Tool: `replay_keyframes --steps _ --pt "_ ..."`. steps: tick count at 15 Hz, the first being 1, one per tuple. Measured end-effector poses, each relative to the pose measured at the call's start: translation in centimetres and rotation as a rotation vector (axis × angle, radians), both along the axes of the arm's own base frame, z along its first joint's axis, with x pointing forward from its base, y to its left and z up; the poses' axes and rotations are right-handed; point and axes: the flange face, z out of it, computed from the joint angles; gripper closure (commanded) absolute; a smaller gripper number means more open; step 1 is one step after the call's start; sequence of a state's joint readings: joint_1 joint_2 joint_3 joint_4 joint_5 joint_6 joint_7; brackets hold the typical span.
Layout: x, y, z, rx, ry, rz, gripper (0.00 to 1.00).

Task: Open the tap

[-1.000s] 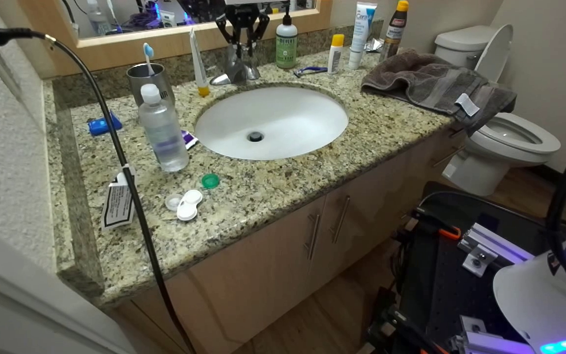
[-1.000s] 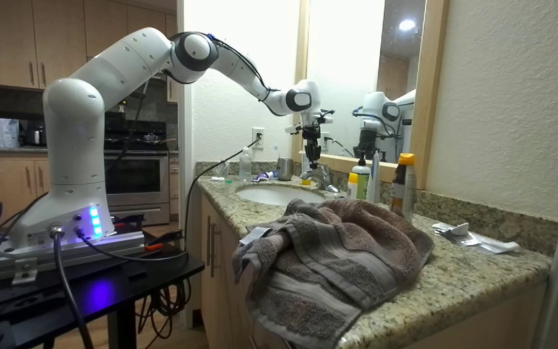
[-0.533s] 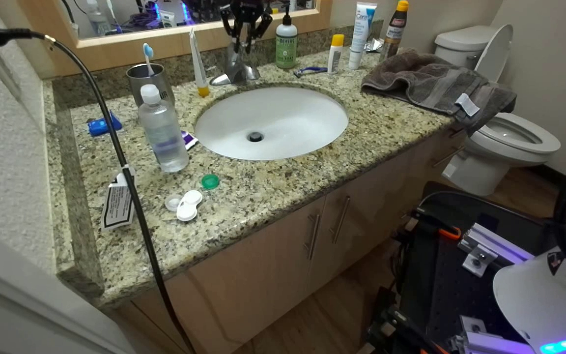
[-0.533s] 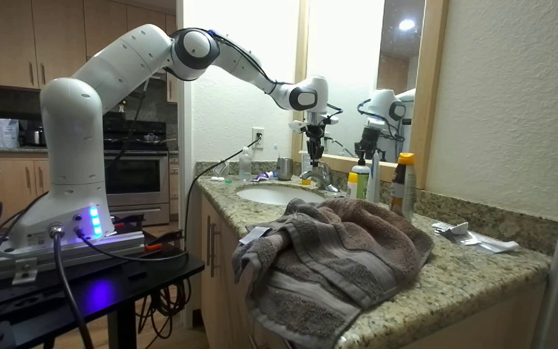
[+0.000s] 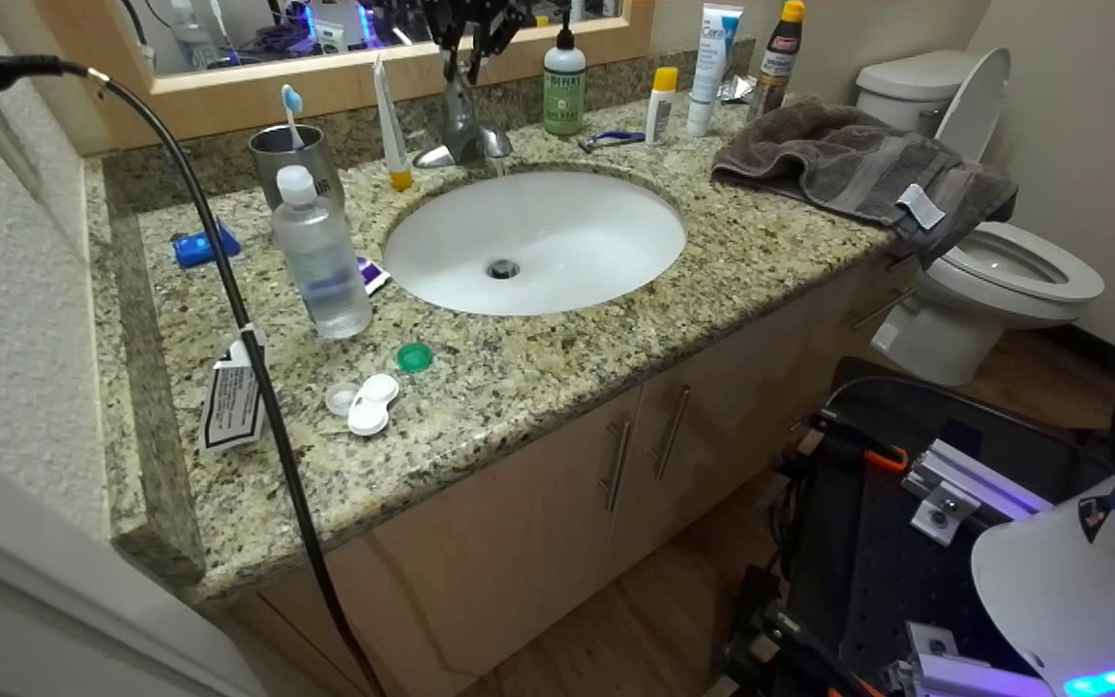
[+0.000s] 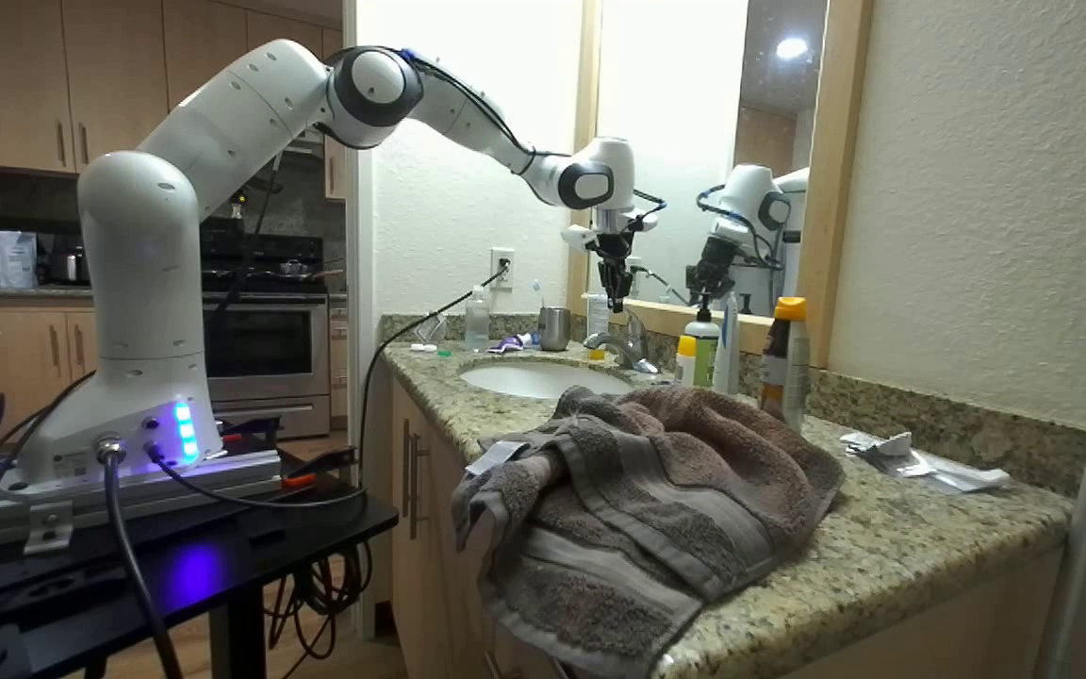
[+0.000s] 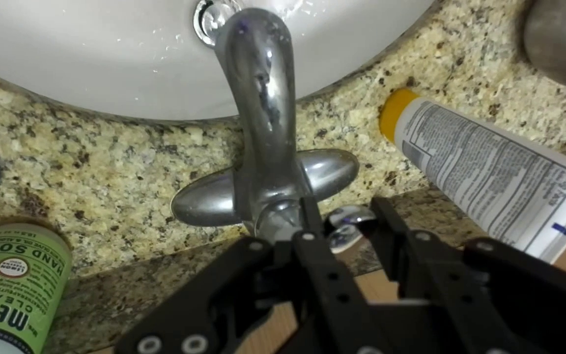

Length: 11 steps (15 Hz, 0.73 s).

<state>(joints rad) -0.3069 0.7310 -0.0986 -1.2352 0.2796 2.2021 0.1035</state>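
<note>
The tap is a shiny silver faucet (image 5: pixel 464 126) at the back of the white oval basin (image 5: pixel 606 237); it also shows in an exterior view (image 6: pixel 634 351). In the wrist view its spout (image 7: pixel 266 93) points over the drain. A thin stream of water runs from the spout, with splashes in the basin. My gripper (image 5: pixel 462 74) is above the tap, its fingers on either side of the raised lever handle's shiny end (image 7: pixel 349 216). The fingers (image 7: pixel 343 202) look partly closed on that end. The near finger hides the lever's middle. The gripper also shows in an exterior view (image 6: pixel 616 306).
A leaning tube with yellow cap (image 7: pixel 494 172) and a green soap bottle (image 5: pixel 564 87) flank the tap. The mirror (image 6: pixel 670 170) is close behind the gripper. A steel cup (image 5: pixel 277 145), clear bottle (image 5: pixel 320 252) and towel (image 6: pixel 647 509) are on the counter.
My gripper has moved up and slightly towards the cup side, and it now tilts a little. The lever handle has risen with it. Water now runs from the spout.
</note>
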Motion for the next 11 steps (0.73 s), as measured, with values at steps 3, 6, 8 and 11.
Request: replay_keyframes --steps 3,6,8,11 --pt "-1.2 1.6 4.1 0.030 0.025 0.026 0.19" --pt "-1.6 2.2 6.0 0.015 0.024 0.031 0.12" --pt "-2.1 1.2 5.5 -0.023 0.048 0.028 0.01" --pt "-3.1 -0.5 4.9 -0.077 0.101 0.037 0.01"
